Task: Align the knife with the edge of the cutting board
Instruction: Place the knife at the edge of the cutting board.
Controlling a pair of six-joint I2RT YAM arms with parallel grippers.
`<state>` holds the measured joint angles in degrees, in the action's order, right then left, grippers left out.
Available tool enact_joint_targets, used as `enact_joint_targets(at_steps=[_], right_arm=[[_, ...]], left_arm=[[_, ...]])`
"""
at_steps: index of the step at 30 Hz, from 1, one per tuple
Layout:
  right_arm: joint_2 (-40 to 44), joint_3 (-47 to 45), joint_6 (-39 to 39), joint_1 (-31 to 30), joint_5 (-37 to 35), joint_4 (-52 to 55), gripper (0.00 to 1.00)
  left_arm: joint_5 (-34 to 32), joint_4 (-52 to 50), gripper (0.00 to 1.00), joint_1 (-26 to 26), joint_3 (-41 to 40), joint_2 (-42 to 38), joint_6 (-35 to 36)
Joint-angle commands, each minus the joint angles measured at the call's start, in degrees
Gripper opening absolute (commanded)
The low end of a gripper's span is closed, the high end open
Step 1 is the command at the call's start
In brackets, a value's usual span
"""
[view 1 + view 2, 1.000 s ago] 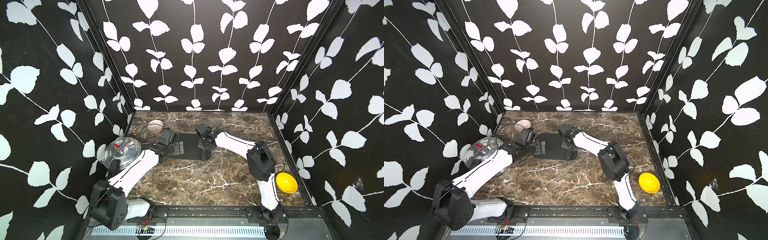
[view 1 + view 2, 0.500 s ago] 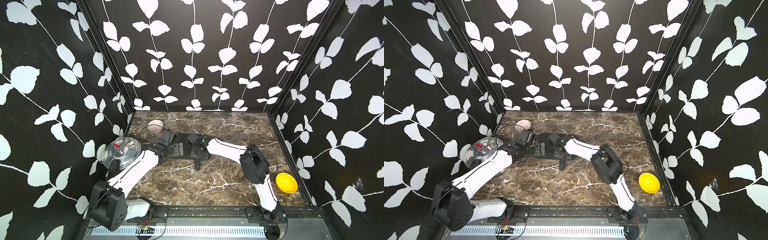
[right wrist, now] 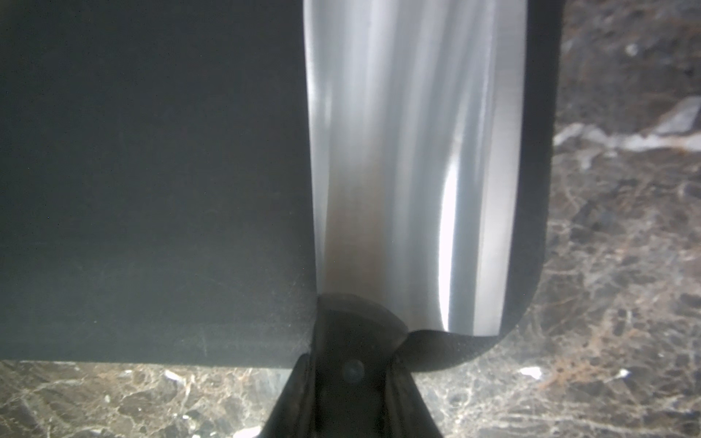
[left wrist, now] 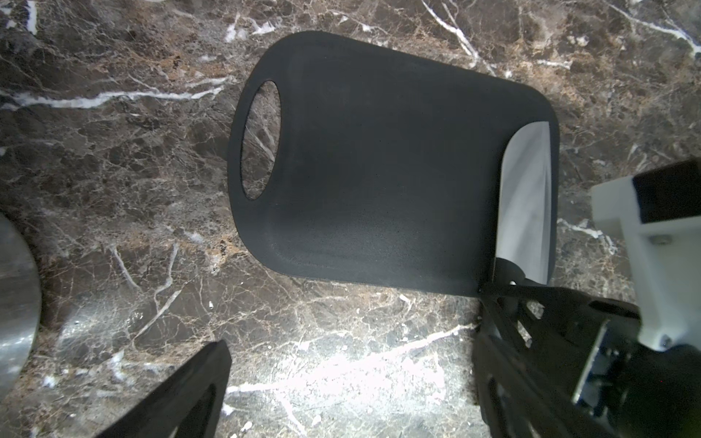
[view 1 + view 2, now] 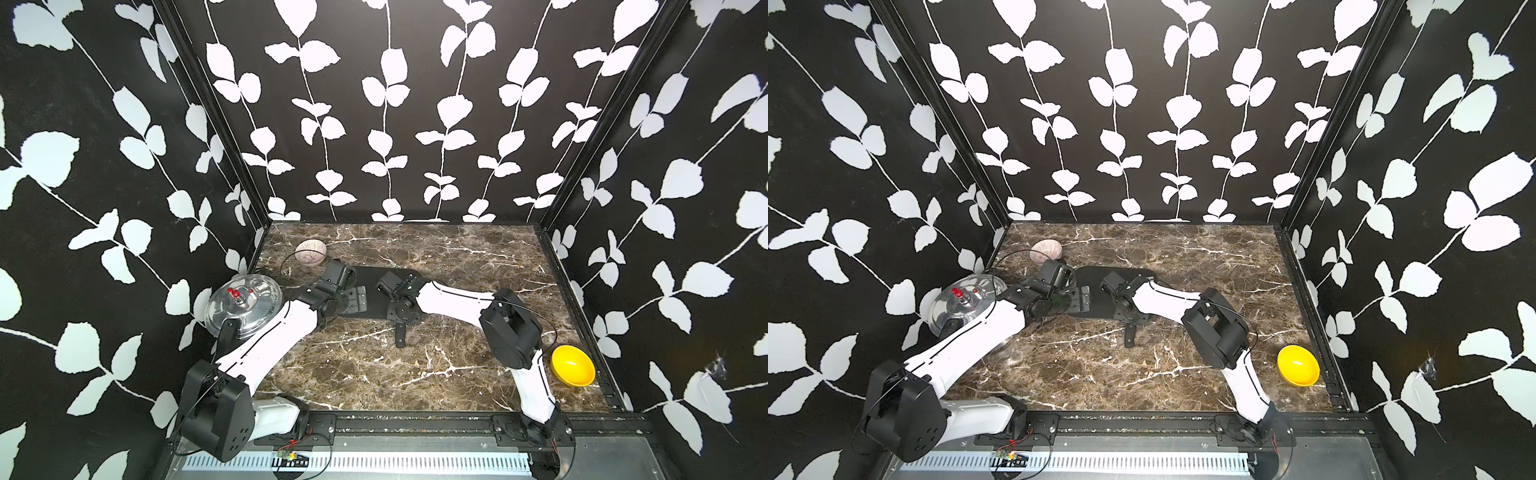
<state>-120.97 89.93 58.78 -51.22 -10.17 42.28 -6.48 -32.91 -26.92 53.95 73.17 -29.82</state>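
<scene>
The black cutting board (image 4: 379,170) lies flat on the marble, seen in both top views (image 5: 376,286) (image 5: 1100,280). The knife has its steel blade (image 3: 409,170) flat on the board, parallel to the end edge opposite the handle hole (image 4: 261,140), with a narrow strip of board beside it. My right gripper (image 3: 351,379) is shut on the knife's black handle (image 5: 400,336), which sticks out past the board's front edge. In the top views the right gripper (image 5: 400,318) hides the blade. My left gripper (image 4: 349,379) is open over bare marble next to the board's handle-hole end (image 5: 355,299).
A silver pot lid (image 5: 243,305) lies at the left by the left arm. A pale striped bowl (image 5: 311,251) sits behind the board at the back left. A yellow bowl (image 5: 572,365) stands at the front right, close to the right arm's base.
My right gripper has moved left and toward the front with the knife, so the handle now pokes out past the board's front edge. The left arm has barely moved.
</scene>
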Motion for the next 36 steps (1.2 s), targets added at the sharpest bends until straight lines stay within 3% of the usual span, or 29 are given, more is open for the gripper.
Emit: enact_joint_targets(at_steps=[1, 36], right_arm=[[2.07, 0.47, -0.81, 0.1, -0.72, -1.35, 0.0], [1.15, 1.82, -3.78, 2.42, -0.92, 0.56, 0.0]], left_arm=[[0.15, 0.07, 0.98, -0.15, -0.74, -0.25, 0.12], [0.57, 0.66, 0.98, -0.15, -0.15, 0.86, -0.12]])
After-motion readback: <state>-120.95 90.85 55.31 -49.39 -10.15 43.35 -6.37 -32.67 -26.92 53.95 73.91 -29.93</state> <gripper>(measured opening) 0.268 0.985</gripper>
